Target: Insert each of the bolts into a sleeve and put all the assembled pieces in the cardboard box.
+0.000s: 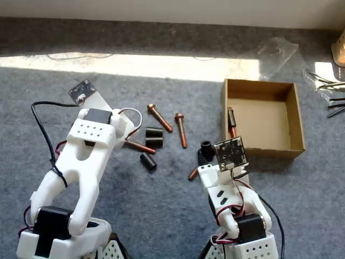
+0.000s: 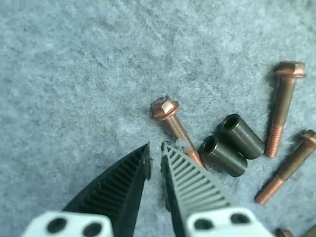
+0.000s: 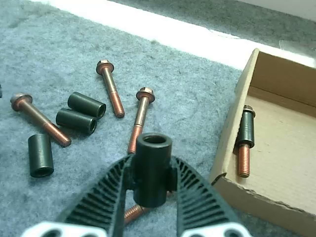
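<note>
Right tool (image 3: 151, 167) clenched on upright sleeve (image 3: 154, 148), left tool (image 2: 155, 148) shut, bolt (image 2: 177, 127) just beside

The threaded end of a copper-coloured flanged metal bolt (image 2: 173, 118) is hidden behind one ribbed finger (image 2: 192, 182) of the left gripper (image 2: 155, 148). Beneath the right gripper (image 3: 151, 160), a second copper bolt (image 3: 132, 213) is mostly covered by the fingers and by the black cylindrical sleeve (image 3: 153, 173) clamped between them. The brown cardboard box (image 3: 232, 128) is cut off by the frame edge.

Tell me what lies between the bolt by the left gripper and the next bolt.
Two black sleeves, side by side, separate that bolt from the next bolt, in the left wrist view.
</note>
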### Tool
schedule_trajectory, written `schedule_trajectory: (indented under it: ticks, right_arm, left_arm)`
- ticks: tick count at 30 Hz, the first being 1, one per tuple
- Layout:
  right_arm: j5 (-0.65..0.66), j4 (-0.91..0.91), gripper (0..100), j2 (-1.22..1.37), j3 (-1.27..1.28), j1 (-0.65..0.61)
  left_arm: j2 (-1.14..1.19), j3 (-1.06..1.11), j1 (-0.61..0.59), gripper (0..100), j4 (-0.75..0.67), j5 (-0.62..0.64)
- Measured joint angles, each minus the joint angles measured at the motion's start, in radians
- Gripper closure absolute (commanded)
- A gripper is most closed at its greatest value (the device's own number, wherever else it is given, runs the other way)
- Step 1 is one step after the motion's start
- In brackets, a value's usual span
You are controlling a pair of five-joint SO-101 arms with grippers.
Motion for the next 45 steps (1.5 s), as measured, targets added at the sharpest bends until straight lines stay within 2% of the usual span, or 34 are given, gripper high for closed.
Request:
schedule_trajectory:
  ticks: [4,8,11,16,25,31,37,45]
  right_arm:
    - [0.0,0.0,99.4,0.0,0.0,0.0]
    - [0.0,0.0,99.4,0.0,0.0,0.0]
    - [0.0,0.0,99.4,0.0,0.0,0.0]
    - [0.0,0.0,99.4,0.0,0.0,0.0]
    - [0.0,0.0,99.4,0.0,0.0,0.0]
    - [0.0,0.0,99.4,0.0,0.0,0.0]
    - [0.0,0.0,99.4,0.0,0.0,-0.002]
    - [0.0,0.0,99.4,0.0,0.0,-0.002]
  left_arm:
    - [0.009,0.015,0.002,95,-0.072,0.032]
    - [0.009,0.084,0.06,95,-0.196,0.04]
    - [0.009,0.107,0.075,91,-0.252,0.083]
    - [0.009,0.114,0.072,80,-0.267,0.121]
    - [0.009,0.158,0.068,79,-0.272,0.178]
    - [0.009,0.173,0.008,79,-0.278,0.178]
    - [0.009,0.241,0.011,79,-0.385,0.178]
    - [0.009,0.245,0.009,79,-0.404,0.178]
